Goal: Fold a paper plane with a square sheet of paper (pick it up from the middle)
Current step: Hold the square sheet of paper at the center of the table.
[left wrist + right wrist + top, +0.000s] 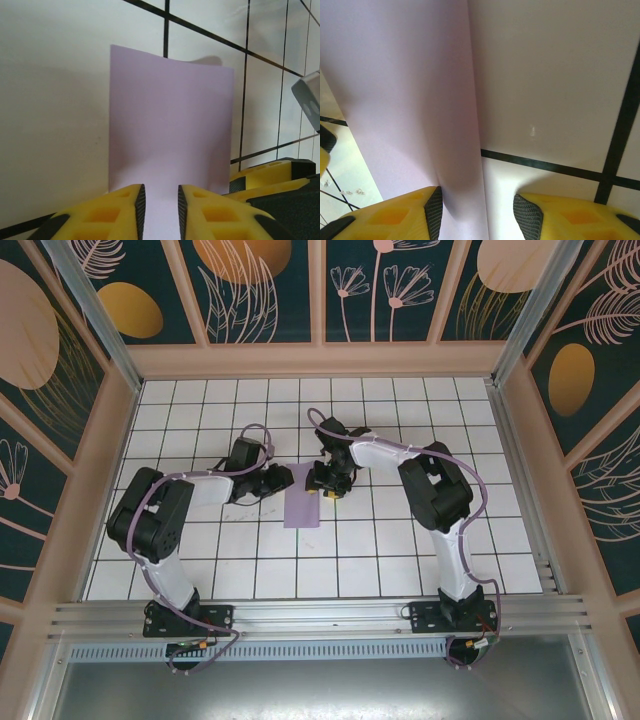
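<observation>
The square sheet of paper point(302, 510) lies on the white tiled table between the two arms as a narrow lilac rectangle. In the left wrist view the paper point(170, 125) stretches away from my left gripper point(161, 192), whose yellow fingers rest on its near end. Their jaws stand a narrow gap apart, and paper shows in that gap. In the right wrist view my right gripper point(477, 200) is half open and straddles the long edge of the paper point(405, 90), one finger over paper and one over bare tile. That edge curls slightly up. From above, the left gripper point(284, 481) and the right gripper point(326, 486) meet at the paper's far end.
Patterned walls and wooden posts point(118, 390) close in the table on three sides. An aluminium rail point(320, 615) runs along the near edge by the arm bases. The right gripper's yellow fingers point(265, 175) sit close to the right of the left gripper.
</observation>
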You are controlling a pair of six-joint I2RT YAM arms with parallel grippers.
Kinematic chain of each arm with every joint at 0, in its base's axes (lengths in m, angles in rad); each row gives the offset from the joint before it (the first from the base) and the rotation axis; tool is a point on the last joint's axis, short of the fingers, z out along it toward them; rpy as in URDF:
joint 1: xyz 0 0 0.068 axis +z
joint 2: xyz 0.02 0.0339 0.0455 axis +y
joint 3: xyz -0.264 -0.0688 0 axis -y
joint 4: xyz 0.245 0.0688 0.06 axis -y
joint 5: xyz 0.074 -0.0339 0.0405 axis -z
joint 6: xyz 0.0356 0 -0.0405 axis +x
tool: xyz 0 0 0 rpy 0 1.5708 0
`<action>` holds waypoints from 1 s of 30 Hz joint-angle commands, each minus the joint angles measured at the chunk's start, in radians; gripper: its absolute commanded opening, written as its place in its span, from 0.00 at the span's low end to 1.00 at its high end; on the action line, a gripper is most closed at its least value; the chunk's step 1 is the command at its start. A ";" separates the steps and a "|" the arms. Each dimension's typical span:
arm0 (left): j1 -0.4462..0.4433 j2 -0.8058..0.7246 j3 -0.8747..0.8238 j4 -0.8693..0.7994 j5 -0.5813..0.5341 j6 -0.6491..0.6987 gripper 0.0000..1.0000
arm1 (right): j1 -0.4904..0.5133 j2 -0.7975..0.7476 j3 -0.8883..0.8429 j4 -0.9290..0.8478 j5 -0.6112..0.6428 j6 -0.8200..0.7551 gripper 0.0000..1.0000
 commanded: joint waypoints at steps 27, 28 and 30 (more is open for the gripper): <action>-0.020 0.110 -0.007 -0.165 -0.110 0.040 0.00 | 0.015 0.046 -0.082 0.033 0.103 -0.008 0.51; -0.021 0.114 -0.012 -0.165 -0.114 0.040 0.00 | 0.009 0.001 -0.073 0.037 0.103 -0.004 0.52; -0.020 0.116 -0.023 -0.164 -0.123 0.042 0.00 | 0.004 -0.086 -0.072 0.062 0.114 -0.001 0.59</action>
